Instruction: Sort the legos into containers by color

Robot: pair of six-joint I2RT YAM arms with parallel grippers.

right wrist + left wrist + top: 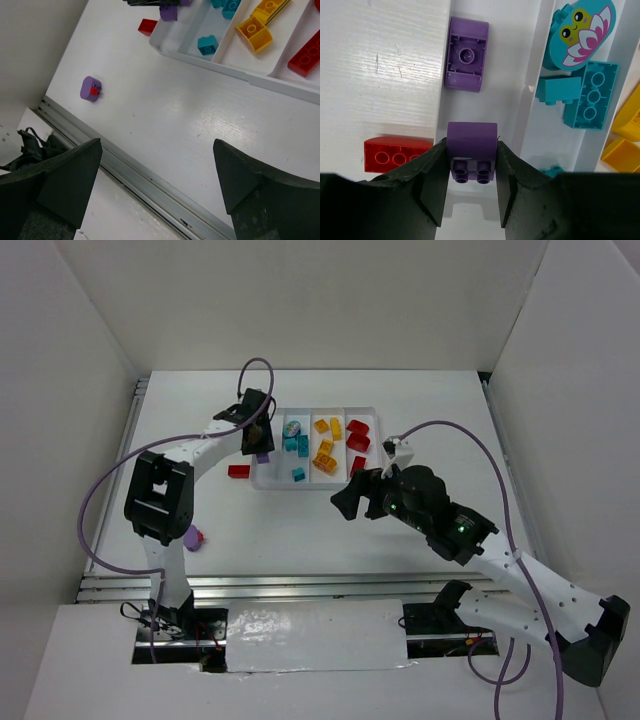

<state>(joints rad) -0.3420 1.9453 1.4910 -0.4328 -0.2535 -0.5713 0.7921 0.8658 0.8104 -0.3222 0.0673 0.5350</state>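
Far left on the white table (300,530), well apart from the tray, a round purple plastic piece with a small red stud (91,89) is seen lying alone. Just beside the left wall of the shallow white plastic tray (262,483), outside it, a red rectangular plastic brick (395,155) is noted. Over the leftmost compartment the left gripper (471,190) is held, its jaws pinching a small purple plastic brick (471,150) by two sides, studs toward the camera. Beyond it, in the same compartment against the left wall, a second purple brick (466,54) is seen with its hollow underside up. In the second compartment teal bricks (590,95) and a teal oval piece printed with a frog (582,32) are recorded; in the third, yellow-orange bricks (325,452); in the fourth, red bricks (358,435). The right gripper (155,150) is found above bare table at the tray's near edge, jaws spread wide, nothing between them.
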